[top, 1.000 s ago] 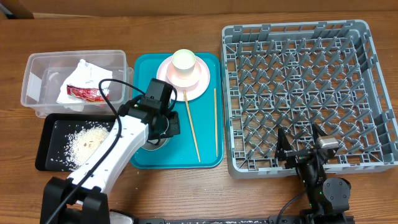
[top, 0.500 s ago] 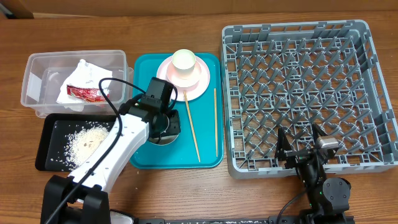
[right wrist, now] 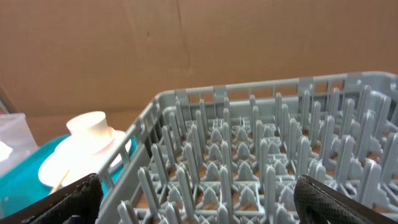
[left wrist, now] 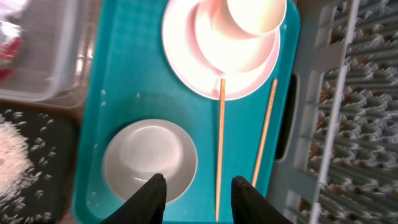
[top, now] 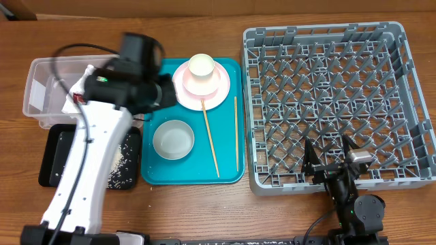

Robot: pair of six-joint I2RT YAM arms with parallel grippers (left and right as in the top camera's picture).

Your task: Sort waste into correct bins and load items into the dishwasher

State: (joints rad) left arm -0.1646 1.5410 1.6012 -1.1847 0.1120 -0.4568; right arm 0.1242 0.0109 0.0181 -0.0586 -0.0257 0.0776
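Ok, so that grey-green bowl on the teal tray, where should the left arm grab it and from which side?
Grip the grey-green bowl by its rim, coming straight down, one of the fingers inside, one outside. It sits upright, mouth up and empty, so the thin wall seems the best hold. Choose the rim's near part: a chopstick lies close on its right.

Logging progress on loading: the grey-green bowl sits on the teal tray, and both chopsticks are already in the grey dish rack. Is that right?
Not quite. The chopsticks lie on the teal tray, between the grey-green bowl and the grey dish rack, not in the rack. The overhead view shows this. The bowl is on the tray, as you said.
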